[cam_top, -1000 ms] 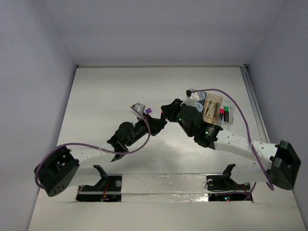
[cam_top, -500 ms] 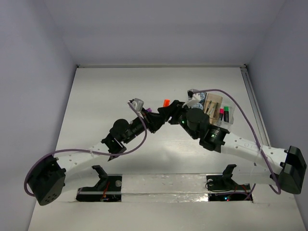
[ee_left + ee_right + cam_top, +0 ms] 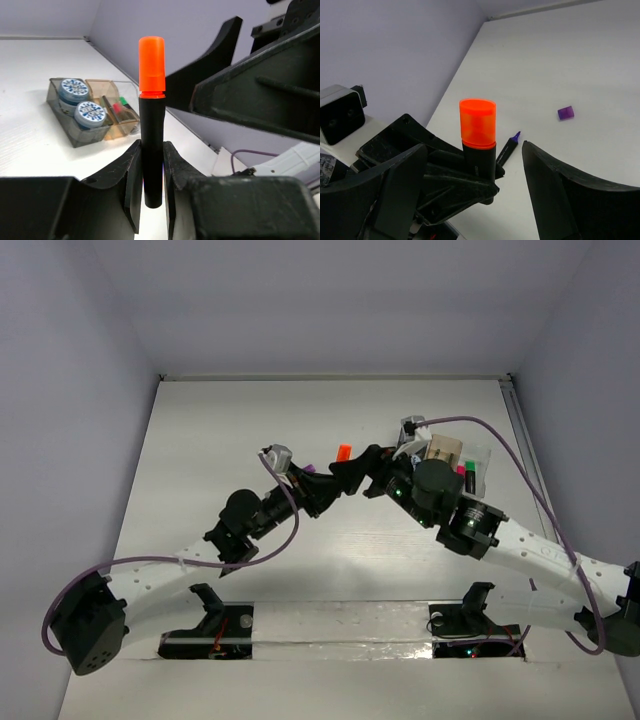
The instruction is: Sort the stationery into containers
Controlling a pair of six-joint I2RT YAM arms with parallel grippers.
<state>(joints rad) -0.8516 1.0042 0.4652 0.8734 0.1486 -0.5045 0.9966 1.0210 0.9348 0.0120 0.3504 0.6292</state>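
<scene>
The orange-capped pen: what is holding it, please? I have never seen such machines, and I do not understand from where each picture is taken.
These are two robot arms bolted at the near edge of a white table. One picture looks down from above; the other two come from a camera on each arm's wrist. The left claw is shut on the orange-capped highlighter. The right claw is open, its fingers on either side of it, not touching. On the table lie a loose purple cap and an uncapped marker. Farther off, a box holds two round blue-and-white pieces and more markers.
</scene>
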